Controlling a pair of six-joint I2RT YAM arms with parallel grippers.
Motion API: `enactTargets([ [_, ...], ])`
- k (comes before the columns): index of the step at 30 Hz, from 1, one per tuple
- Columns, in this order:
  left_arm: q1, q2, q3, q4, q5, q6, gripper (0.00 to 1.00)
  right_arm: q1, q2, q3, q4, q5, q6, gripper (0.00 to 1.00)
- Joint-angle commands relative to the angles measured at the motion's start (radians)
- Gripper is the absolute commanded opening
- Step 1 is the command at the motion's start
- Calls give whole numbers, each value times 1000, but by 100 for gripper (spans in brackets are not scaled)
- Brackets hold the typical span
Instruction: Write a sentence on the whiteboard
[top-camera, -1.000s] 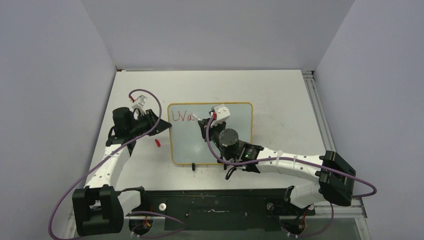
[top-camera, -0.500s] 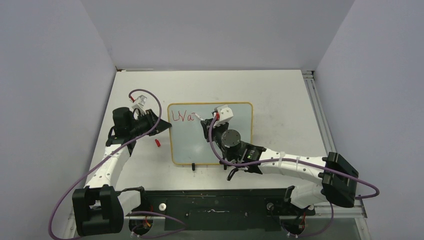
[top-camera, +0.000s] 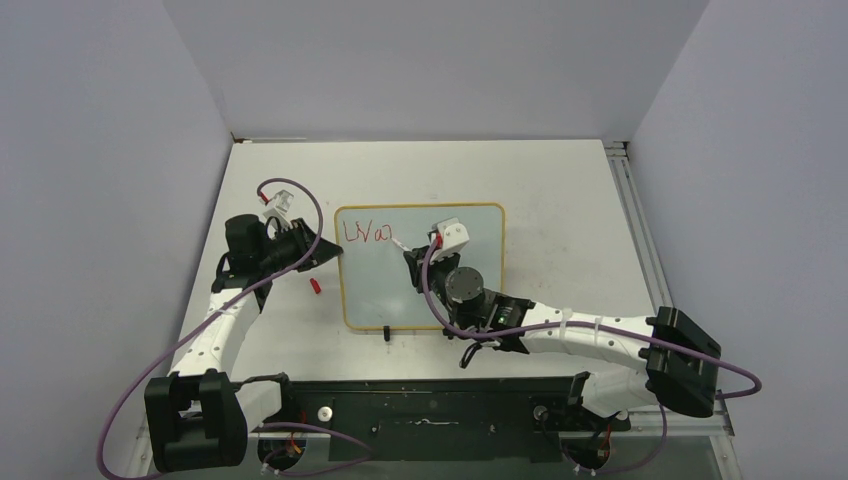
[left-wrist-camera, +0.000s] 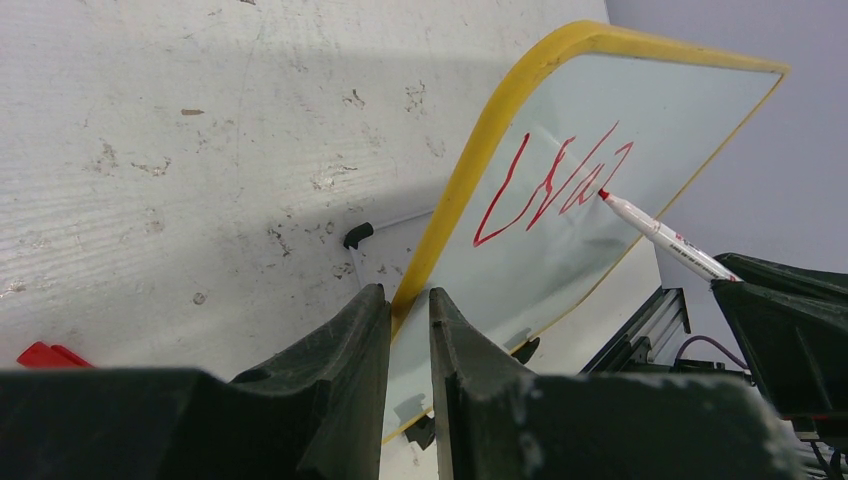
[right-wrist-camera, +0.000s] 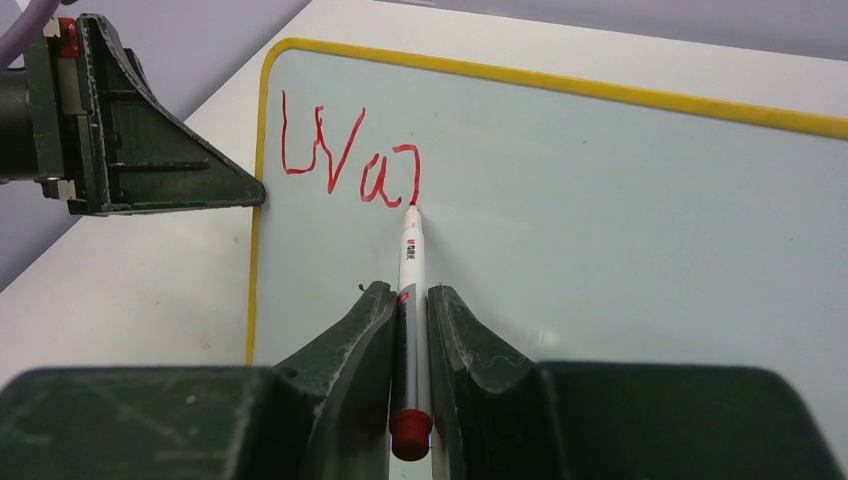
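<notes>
The whiteboard (top-camera: 440, 290) stands tilted mid-table, pale with a yellow frame (right-wrist-camera: 560, 82). Red letters "Wa" and a fresh stroke, the start of the sentence (top-camera: 366, 234), sit at its top left corner (right-wrist-camera: 345, 160) (left-wrist-camera: 550, 185). My left gripper (top-camera: 335, 252) (left-wrist-camera: 409, 305) is shut on the board's left edge, one finger on each side of the frame. My right gripper (top-camera: 412, 262) (right-wrist-camera: 410, 300) is shut on a white marker (right-wrist-camera: 411, 270) with a red end; the marker's tip (right-wrist-camera: 412, 208) touches the board just after the letters (left-wrist-camera: 603, 193).
A small red marker cap (top-camera: 314, 286) (left-wrist-camera: 45, 354) lies on the table left of the board. A black foot (top-camera: 386, 333) sticks out at the board's near edge. An aluminium rail (top-camera: 632, 215) runs along the table's right side.
The right gripper and marker moved slightly toward the near side and right, adding a new red stroke after "Wa". The left gripper kept its hold on the board's edge.
</notes>
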Motion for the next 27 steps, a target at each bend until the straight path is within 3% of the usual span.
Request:
enactTargets([
  [1,-6,-11,46,16,26,5,19,8,-29,-23,-21,14,15,5],
  [27,-6,-9,48,12,24,10,19,-15,-9,36,63,32,-28,5],
])
